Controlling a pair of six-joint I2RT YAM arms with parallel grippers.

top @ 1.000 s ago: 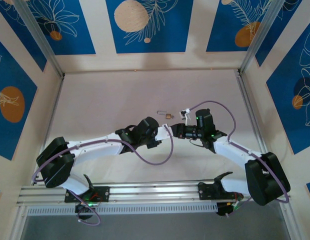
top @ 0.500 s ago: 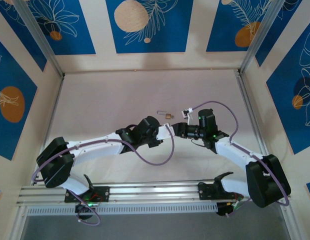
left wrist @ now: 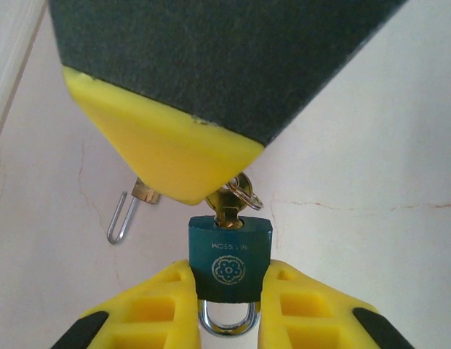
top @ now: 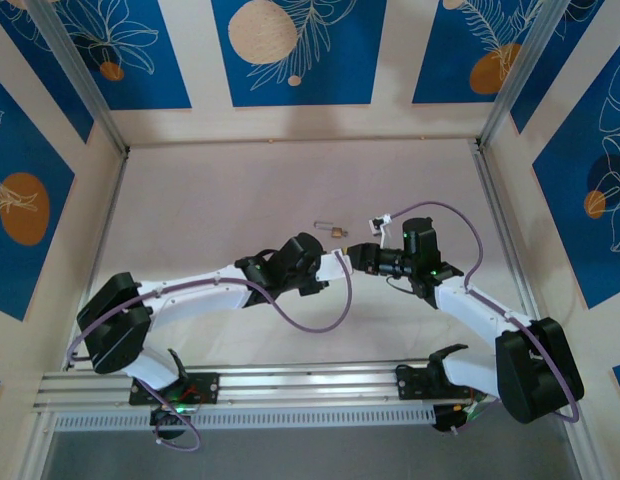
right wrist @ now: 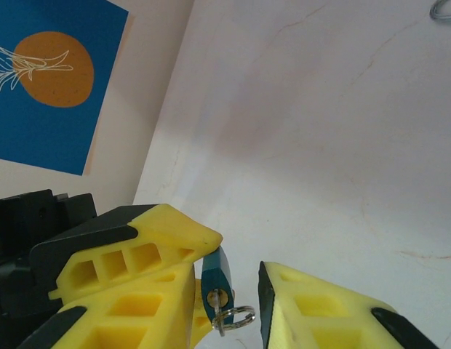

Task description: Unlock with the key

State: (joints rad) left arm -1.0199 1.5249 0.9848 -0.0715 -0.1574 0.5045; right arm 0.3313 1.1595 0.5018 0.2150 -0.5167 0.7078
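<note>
- In the middle of the surface [top: 220, 200], the top view has both arms meeting nose to nose, but the grip itself is too small to read there.
- Left wrist cam: the left claw [left wrist: 230, 275] is clamped on the green padlock [left wrist: 230, 254], with the key [left wrist: 227, 212] stuck in it.
- Right wrist cam: the right claw [right wrist: 233, 298] has its jaws apart either side of the key, not pinching it.
- A brass padlock [left wrist: 142, 194] lies loose just beyond, on the far side.
</note>
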